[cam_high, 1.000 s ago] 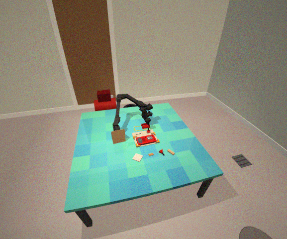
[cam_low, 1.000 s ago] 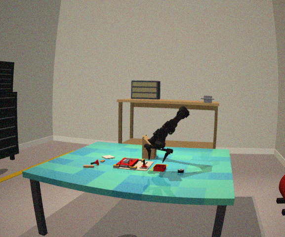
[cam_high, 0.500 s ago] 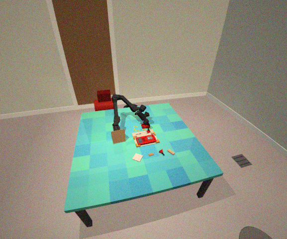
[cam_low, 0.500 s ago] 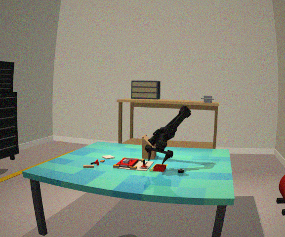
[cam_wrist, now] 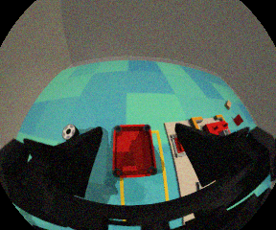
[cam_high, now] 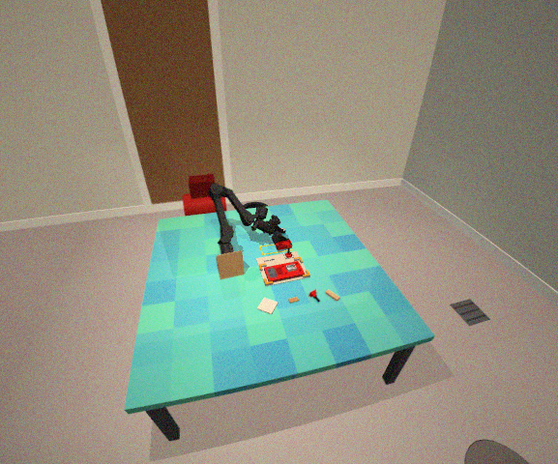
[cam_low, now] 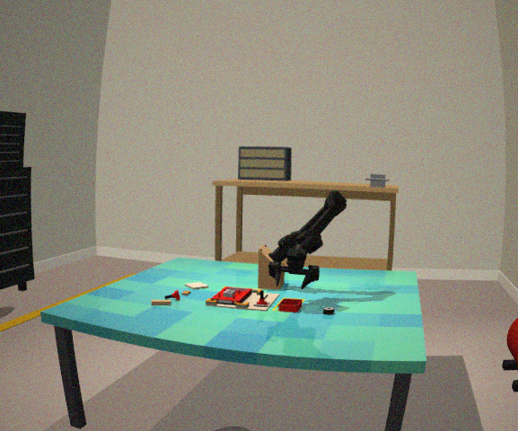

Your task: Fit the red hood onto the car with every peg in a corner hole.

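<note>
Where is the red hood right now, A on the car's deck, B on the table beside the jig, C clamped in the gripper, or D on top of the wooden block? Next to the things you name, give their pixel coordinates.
B: the hood [cam_high: 283,244] [cam_low: 290,304] [cam_wrist: 134,150] lies on the table beside the jig [cam_high: 272,259] [cam_low: 270,298] [cam_wrist: 188,179], with the open gripper [cam_low: 290,284] [cam_wrist: 140,129] not holding it.

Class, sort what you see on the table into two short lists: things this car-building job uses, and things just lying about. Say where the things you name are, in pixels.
Part of the job:
- hood [cam_high: 283,244] [cam_low: 290,304] [cam_wrist: 134,150]
- chassis [cam_high: 296,272] [cam_low: 241,295]
- engine block [cam_high: 291,267] [cam_low: 229,293]
- jig [cam_high: 264,259] [cam_low: 267,301] [cam_wrist: 171,126]

Apparently just lying about:
- black-and-white wheel [cam_low: 328,311] [cam_wrist: 69,131]
- cream square [cam_high: 267,305] [cam_low: 196,285]
- two tan blocks
- red-and-black piece [cam_high: 313,294] [cam_low: 174,294]
</note>
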`<move>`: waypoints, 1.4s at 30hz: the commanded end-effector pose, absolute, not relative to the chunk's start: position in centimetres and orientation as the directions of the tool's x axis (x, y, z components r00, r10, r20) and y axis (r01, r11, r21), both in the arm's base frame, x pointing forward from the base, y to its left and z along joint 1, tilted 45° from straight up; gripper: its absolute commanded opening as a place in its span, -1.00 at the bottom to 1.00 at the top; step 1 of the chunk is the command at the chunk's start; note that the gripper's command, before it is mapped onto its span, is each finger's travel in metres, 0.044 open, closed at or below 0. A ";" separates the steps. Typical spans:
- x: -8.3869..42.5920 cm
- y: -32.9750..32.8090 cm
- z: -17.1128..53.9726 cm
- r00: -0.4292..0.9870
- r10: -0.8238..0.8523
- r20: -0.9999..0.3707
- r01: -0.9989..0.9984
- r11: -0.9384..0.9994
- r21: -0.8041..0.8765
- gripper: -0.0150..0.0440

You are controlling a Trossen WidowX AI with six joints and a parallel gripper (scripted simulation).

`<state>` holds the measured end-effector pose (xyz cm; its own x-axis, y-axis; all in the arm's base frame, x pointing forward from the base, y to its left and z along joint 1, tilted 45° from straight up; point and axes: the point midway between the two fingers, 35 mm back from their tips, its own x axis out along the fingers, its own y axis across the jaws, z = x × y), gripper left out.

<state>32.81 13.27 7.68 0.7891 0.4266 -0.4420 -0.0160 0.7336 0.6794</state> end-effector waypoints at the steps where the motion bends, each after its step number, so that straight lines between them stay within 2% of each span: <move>1: 32.4 12.9 8.1 0.817 0.412 -0.403 -0.013 0.712 0.702 1.00; 42: 32.4 15.1 6.4 0.820 0.414 -0.397 -0.018 0.710 0.704 1.00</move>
<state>32.38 15.01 6.56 0.8171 0.4177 -0.3974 -0.0226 0.7119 0.7019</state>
